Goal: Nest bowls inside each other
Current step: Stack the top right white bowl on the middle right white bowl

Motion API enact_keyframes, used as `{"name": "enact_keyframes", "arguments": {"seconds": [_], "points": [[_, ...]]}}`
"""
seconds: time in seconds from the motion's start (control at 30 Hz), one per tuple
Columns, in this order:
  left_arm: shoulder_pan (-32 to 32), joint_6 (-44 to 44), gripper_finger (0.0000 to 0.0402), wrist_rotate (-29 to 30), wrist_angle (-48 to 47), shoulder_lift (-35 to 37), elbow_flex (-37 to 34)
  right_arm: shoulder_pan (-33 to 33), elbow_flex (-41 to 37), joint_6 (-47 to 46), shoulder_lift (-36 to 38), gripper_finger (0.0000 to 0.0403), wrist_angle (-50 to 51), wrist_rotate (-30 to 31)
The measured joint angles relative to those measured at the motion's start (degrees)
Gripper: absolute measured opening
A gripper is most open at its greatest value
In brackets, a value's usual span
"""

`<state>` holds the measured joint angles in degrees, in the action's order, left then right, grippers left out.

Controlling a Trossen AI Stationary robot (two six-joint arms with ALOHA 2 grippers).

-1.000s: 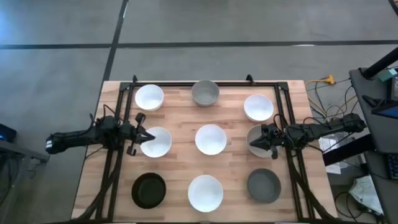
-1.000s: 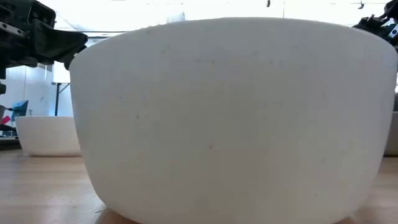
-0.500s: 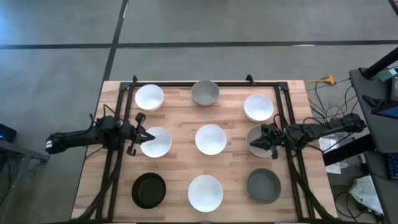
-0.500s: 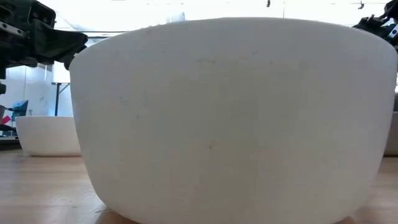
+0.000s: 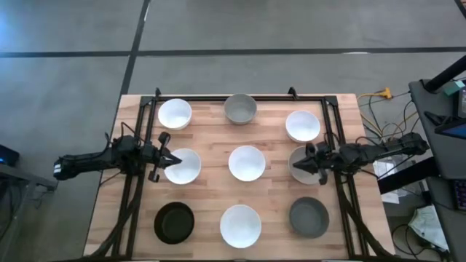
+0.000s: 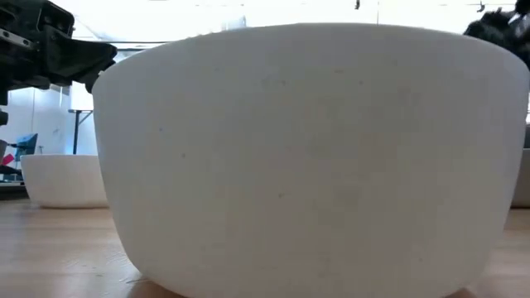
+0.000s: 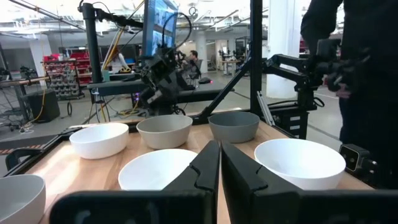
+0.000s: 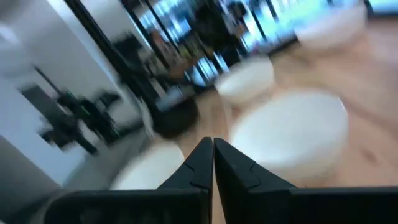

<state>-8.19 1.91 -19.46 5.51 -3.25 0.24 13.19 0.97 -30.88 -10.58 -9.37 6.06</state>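
Note:
Nine bowls stand upright on their bases in three rows on the wooden table: white ones, three grey and one black. My left gripper is shut and hovers over the rim of the middle-left white bowl. My right gripper is shut and hovers over the pale middle-right bowl. In the low view the near-middle white bowl fills the picture, with both grippers high above the table.
A black metal frame runs along the table's left, right and far sides. Bare wood lies between the bowls. A person in dark clothes stands beyond the table's near right side. Cables and equipment sit off the right edge.
My right gripper has risen a little over the middle-right bowl and is in motion; its wrist view is blurred and tilted. The bowls stay where they were.

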Motion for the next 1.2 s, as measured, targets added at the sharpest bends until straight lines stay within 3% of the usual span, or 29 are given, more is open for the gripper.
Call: {"name": "enact_keyframes", "arguments": {"seconds": [0.23, 0.37, 0.5, 0.6, 0.7, 0.8, 1.03, 1.2], "points": [[0.0, 0.0, 0.0000, 0.0, 0.0, 0.0, 0.0, 0.0, 0.0, 5.5, -0.5, 0.0009, -25.0, -0.2], [0.0, 0.0, 0.0000, 0.0, 0.0, 0.0, 0.0, 0.0, 0.0, 4.8, -1.6, 0.0009, -33.6, 0.2], [0.0, 0.0, 0.0000, 0.0, 0.0, 0.0, 0.0, -0.1, 0.0, 3.2, -3.4, 0.0009, -37.8, 6.8], [0.0, 0.0, 0.0000, 0.0, 0.0, 0.0, 0.0, -0.1, 0.0, -7.0, -5.4, 0.0009, -42.6, 16.2], [0.0, 0.0, 0.0000, 0.0, 0.0, 0.0, 0.0, -0.1, 0.3, -23.8, -7.7, 0.0009, -44.8, 26.3], [0.0, 0.2, 0.0000, 0.1, 0.0, 0.0, 0.0, -0.1, 1.5, -29.6, -10.2, 0.0009, -44.8, 29.6], [0.0, -0.1, 0.0000, 8.0, 3.7, 0.0, 0.0, 0.1, 12.7, -21.8, -21.9, 0.0009, -45.0, 28.2], [0.0, 0.0, 0.0000, 10.5, 24.0, 0.0, 0.0, 0.1, 24.9, -4.6, -32.1, 0.0009, -44.3, 26.5]]}}
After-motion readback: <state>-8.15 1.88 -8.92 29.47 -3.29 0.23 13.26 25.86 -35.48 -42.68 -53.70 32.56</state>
